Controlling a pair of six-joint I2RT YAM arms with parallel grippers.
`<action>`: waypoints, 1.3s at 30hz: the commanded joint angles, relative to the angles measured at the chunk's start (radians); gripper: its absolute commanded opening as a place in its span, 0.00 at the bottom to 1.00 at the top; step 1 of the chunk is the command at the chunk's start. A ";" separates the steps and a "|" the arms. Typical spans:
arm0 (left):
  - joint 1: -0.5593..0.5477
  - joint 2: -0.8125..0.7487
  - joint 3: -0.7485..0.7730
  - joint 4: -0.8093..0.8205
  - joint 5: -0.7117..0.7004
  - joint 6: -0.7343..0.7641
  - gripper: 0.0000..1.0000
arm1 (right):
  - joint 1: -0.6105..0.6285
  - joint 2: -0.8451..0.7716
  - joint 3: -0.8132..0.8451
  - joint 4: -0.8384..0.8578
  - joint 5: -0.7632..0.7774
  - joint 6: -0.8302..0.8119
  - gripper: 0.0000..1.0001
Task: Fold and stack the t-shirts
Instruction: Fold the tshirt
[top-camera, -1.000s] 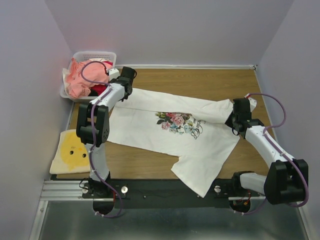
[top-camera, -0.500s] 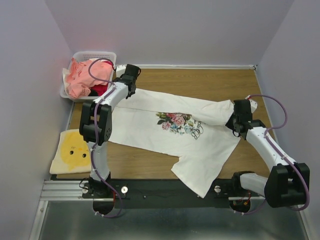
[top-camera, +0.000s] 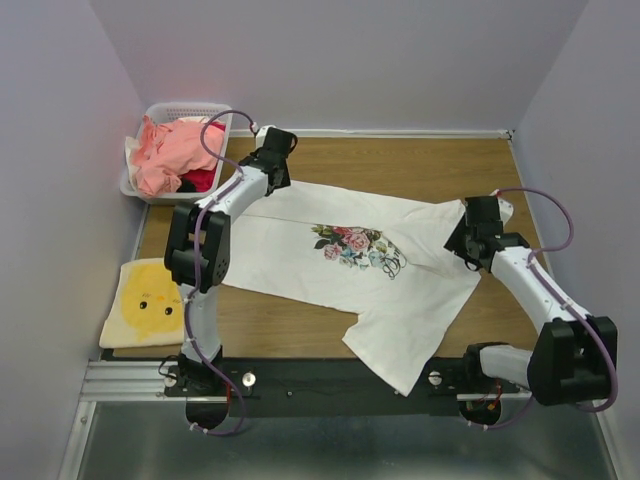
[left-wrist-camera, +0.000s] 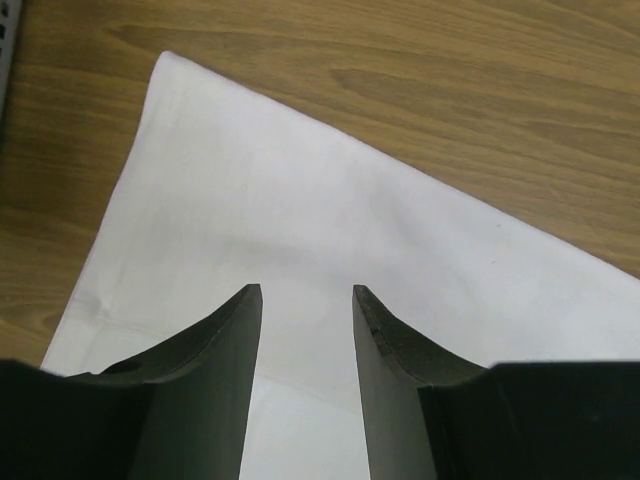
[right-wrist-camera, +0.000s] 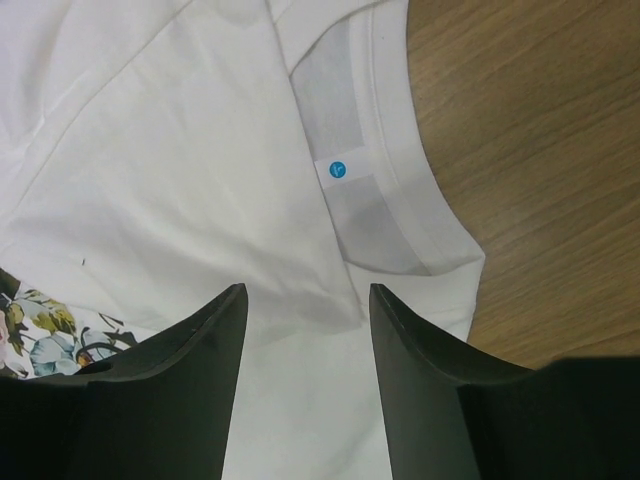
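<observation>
A white t-shirt (top-camera: 300, 250) with a floral print (top-camera: 355, 245) lies spread across the wooden table. My left gripper (top-camera: 272, 172) hovers over its far left corner, open. In the left wrist view the left gripper (left-wrist-camera: 306, 290) has only flat white cloth (left-wrist-camera: 300, 200) showing between its fingers. My right gripper (top-camera: 468, 240) stands open over the shirt's right end. In the right wrist view the right gripper (right-wrist-camera: 307, 290) is just below the collar (right-wrist-camera: 400, 150) and its blue-dot label (right-wrist-camera: 339, 169), holding nothing. Salmon-pink t-shirts (top-camera: 170, 150) and a red one (top-camera: 200, 180) are heaped in the basket.
The white lattice basket (top-camera: 190, 107) stands at the far left corner of the table. A folded yellow cloth (top-camera: 150, 300) lies at the near left. Part of the white shirt hangs over the black front rail (top-camera: 300, 380). Lilac walls close in the table.
The right gripper has opened and let go of the shirt near the collar. The left arm has swung right along the shirt's far edge, still open.
</observation>
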 joint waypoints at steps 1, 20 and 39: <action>-0.005 0.043 0.044 0.029 0.098 0.034 0.50 | 0.000 0.140 0.075 0.003 0.019 0.028 0.60; 0.033 0.162 0.137 -0.195 0.120 -0.044 0.49 | 0.000 0.607 0.412 -0.098 0.025 0.088 0.60; 0.056 0.169 0.110 -0.218 0.140 -0.032 0.48 | -0.003 1.058 0.950 -0.352 0.183 0.018 0.61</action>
